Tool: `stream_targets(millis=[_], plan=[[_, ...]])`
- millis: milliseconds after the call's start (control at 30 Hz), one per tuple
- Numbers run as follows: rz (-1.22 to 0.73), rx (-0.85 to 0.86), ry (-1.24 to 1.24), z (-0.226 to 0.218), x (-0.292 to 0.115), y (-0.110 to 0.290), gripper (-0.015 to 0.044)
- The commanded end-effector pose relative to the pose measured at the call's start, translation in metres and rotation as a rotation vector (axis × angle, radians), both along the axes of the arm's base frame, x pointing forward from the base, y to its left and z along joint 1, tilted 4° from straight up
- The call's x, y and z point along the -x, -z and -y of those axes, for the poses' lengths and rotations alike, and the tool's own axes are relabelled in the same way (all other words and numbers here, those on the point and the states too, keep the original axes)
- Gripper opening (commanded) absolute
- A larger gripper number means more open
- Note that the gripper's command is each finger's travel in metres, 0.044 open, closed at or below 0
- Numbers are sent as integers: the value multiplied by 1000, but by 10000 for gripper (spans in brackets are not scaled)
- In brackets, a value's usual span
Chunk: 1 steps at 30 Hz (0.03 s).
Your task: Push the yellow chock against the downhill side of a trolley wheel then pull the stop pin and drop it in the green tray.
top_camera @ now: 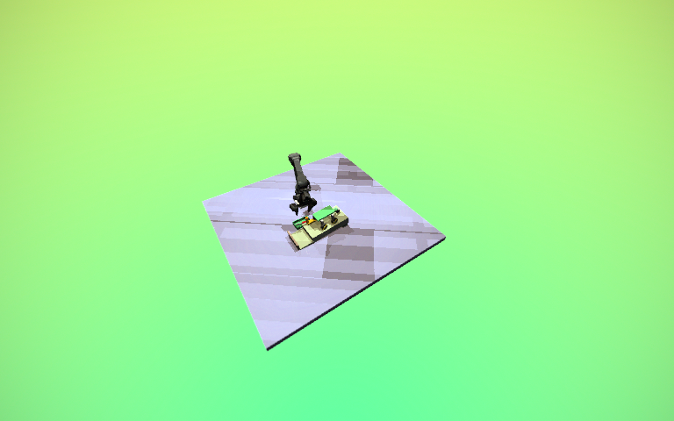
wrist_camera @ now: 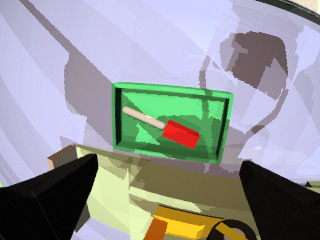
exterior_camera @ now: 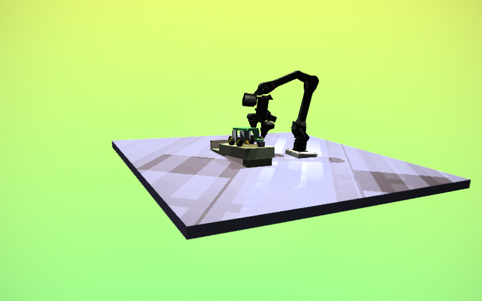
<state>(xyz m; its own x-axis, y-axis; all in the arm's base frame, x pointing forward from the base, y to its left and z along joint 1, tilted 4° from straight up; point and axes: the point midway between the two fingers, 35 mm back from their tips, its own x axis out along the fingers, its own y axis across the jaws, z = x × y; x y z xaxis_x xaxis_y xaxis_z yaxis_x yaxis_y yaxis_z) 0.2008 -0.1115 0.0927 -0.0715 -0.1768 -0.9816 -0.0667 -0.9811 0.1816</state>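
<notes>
The stop pin, with its red head and pale shaft, lies flat inside the green tray. My gripper is open and empty, above and beside the ramp, with its fingers wide apart. The trolley, with a green roof and dark wheels, stands on the ramp. The yellow chock with its orange handle sits at the downhill side of a wheel and appears to touch it. Its lower part is cut off in the wrist view.
A low end wall closes the ramp's lower end. The tray stands on the table top beside the ramp's lower part, on the side of the arm's base. The ramp's raised uphill end faces the exterior view.
</notes>
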Motion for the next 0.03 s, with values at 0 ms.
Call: stream_targets(millis=[0], plan=[[2, 6, 5, 0, 0, -15, 440]])
